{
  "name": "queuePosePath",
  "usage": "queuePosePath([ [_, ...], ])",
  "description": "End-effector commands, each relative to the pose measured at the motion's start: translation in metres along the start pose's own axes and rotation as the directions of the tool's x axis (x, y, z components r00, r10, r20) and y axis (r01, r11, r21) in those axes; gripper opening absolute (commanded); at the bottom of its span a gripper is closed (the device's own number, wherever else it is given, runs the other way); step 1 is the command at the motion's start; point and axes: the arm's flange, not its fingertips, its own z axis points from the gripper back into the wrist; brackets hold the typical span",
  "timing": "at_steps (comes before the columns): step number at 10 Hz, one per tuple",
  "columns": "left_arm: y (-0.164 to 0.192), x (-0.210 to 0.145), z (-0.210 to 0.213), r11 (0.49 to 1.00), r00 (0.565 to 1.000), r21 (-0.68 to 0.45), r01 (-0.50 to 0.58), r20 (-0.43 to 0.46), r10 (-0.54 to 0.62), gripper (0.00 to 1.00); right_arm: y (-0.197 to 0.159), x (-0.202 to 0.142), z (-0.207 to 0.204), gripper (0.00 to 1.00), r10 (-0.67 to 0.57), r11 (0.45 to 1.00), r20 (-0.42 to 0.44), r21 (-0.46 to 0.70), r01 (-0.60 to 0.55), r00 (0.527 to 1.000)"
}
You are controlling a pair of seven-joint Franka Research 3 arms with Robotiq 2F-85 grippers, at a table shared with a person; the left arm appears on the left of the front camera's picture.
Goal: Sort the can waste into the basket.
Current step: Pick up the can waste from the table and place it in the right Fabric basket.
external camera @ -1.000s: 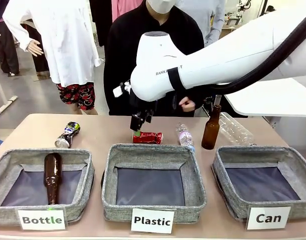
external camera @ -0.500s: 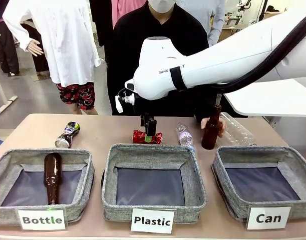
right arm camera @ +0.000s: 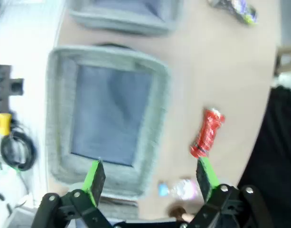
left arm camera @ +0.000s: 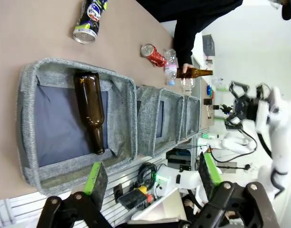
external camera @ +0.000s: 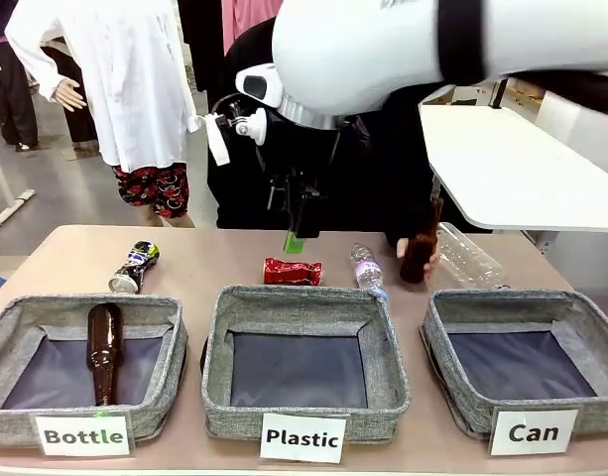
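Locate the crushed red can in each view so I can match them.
Front view: red can lies centre, behind the middle basket.
Left wrist view: red can upper middle.
Right wrist view: red can right of centre.
Shared landmark: the small clear bottle beside it.

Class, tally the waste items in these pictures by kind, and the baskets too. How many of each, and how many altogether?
Cans: 2 (red can, dark can)
Glass bottles: 2 (lying bottle, standing bottle)
Plastic bottles: 2 (small bottle, large bottle)
Baskets: 3 (Bottle basket, Plastic basket, Can basket)
Total: 9
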Motion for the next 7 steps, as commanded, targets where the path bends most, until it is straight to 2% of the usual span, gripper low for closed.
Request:
queuePosePath([
  [1, -0.002, 0.0, -0.001, 1.0, 1.0, -0.009, -0.01, 0.012, 0.01, 1.0, 0.048, -0.015, -0.015, 1.0, 0.205, 0.972, 0.104, 0.093, -0.215, 0.973],
  [2, -0.002, 0.0, -0.001, 1.0, 1.0, -0.009, -0.01, 0.012, 0.01, 1.0, 0.063, -0.022, -0.01, 1.0, 0.223, 0.966, 0.153, 0.102, -0.239, 0.963],
  [3, -0.002, 0.0, -0.001, 1.0, 1.0, -0.009, -0.01, 0.012, 0.01, 1.0, 0.08, -0.037, -0.004, 1.0, 0.224, 0.963, 0.166, 0.115, -0.245, 0.96],
  [4, -0.002, 0.0, -0.001, 1.0, 1.0, -0.009, -0.01, 0.012, 0.01, 1.0, 0.097, -0.053, 0.002, 1.0, 0.187, 0.973, 0.183, 0.101, -0.207, 0.965],
  [5, -0.002, 0.0, -0.001, 1.0, 1.0, -0.009, -0.01, 0.012, 0.01, 1.0, 0.113, -0.081, 0.011, 1.0, 0.082, 0.992, 0.235, 0.07, -0.101, 0.969],
  [7, -0.002, 0.0, -0.001, 1.0, 1.0, -0.009, -0.01, 0.012, 0.01, 1.0, 0.136, -0.155, 0.03, 1.0, -0.131, 0.991, 0.362, 0.083, 0.109, 0.923],
])
